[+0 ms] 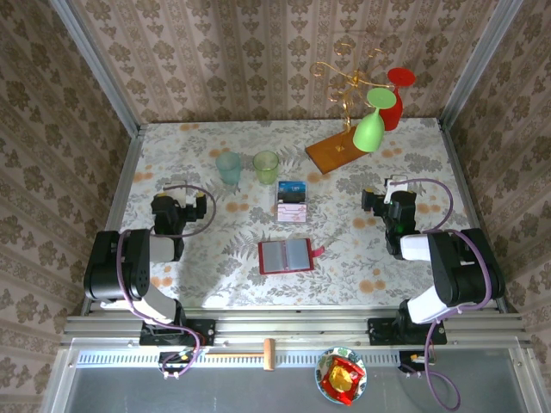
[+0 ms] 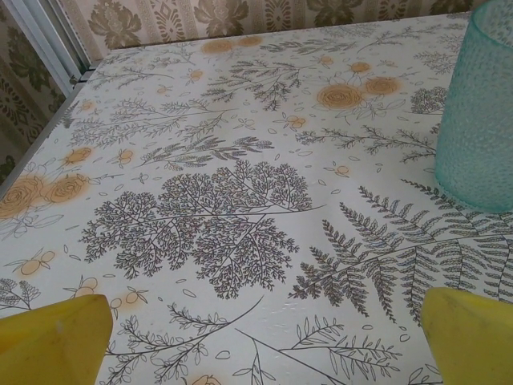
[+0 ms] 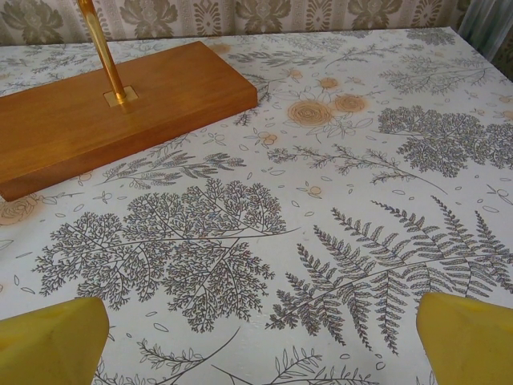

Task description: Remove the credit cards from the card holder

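Open red card holder (image 1: 285, 255) looks light, floppy; thin, slick credit cards (image 1: 292, 202) probably need pinching by an edge; left end effector (image 1: 181, 211) and right end effector (image 1: 389, 204) gape wide, empty

both arms tucked back, elbows bent; left hand (image 1: 175, 209), right hand (image 1: 392, 205) both gaping wide, holding nothing

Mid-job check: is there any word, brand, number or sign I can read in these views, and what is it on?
No text can be read in any view.
On the credit cards: a blue picture face and pale faces, any print too small to read.
On the card holder: no legible marking.
On the wooden base: plain, no label.
On the teal cup: no print visible.
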`<state>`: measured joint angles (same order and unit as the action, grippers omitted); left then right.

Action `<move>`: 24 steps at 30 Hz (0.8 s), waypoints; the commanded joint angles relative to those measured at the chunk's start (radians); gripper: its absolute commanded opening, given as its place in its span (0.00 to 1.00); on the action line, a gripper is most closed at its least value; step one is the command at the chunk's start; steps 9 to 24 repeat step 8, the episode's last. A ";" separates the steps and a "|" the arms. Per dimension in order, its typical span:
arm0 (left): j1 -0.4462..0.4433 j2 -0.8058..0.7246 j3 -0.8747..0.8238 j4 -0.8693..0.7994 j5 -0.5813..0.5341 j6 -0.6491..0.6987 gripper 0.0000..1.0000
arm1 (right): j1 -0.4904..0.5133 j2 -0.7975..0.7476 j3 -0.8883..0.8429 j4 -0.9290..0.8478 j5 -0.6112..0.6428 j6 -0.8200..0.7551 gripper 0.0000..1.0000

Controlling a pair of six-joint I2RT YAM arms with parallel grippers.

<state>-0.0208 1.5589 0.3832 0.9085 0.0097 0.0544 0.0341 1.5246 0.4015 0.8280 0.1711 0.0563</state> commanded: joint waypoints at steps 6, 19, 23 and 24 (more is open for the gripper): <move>0.000 -0.004 0.011 0.000 -0.013 0.020 1.00 | 0.003 0.005 -0.001 0.038 -0.015 -0.010 1.00; -0.001 -0.005 0.010 0.000 -0.013 0.020 1.00 | 0.003 0.003 -0.010 0.051 -0.013 -0.012 1.00; -0.001 -0.005 0.010 0.000 -0.013 0.020 1.00 | 0.003 0.003 -0.010 0.051 -0.013 -0.012 1.00; -0.001 -0.005 0.010 0.000 -0.013 0.020 1.00 | 0.003 0.003 -0.010 0.051 -0.013 -0.012 1.00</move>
